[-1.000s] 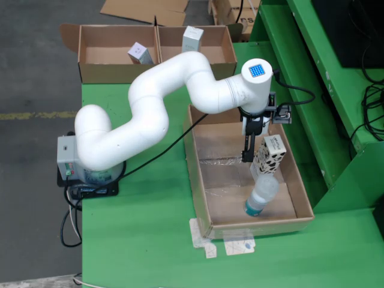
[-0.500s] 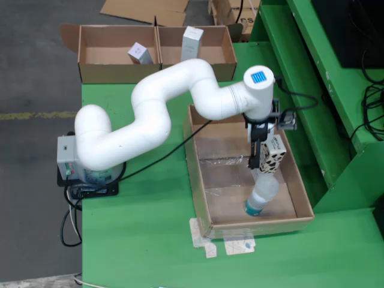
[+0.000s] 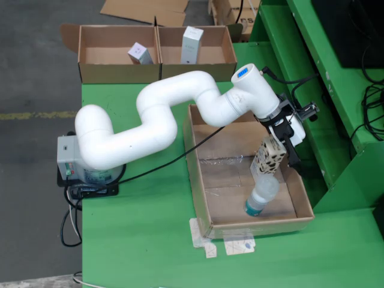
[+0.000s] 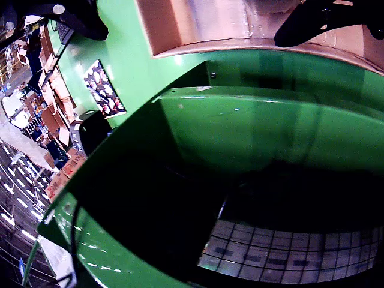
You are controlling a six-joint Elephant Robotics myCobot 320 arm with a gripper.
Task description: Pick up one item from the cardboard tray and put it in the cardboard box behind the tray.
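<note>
A white carton with black spots (image 3: 269,157) stands tilted in the cardboard tray (image 3: 203,180), with a clear plastic bottle (image 3: 261,195) lying just in front of it. My gripper (image 3: 287,153) is swung out to the right of the carton, over the tray's right wall, with one black finger (image 3: 294,158) pointing down past that wall. In the wrist view the gripper (image 4: 192,15) is open. Its dark fingers (image 4: 321,18) sit far apart at the top corners, with only the tray's cardboard between them. The cardboard boxes (image 3: 157,66) stand behind the tray.
The two back boxes each hold a small pale carton (image 3: 140,53) (image 3: 191,43). A green shelf frame (image 3: 336,108) rises close to the right of the tray and fills the wrist view (image 4: 240,138). The arm's base (image 3: 90,174) is at the table's left edge.
The wrist has swung and tilted to the right, carrying the gripper from the carton's left side to its right, over the tray wall. The spotted carton and bottle stay where they were.
</note>
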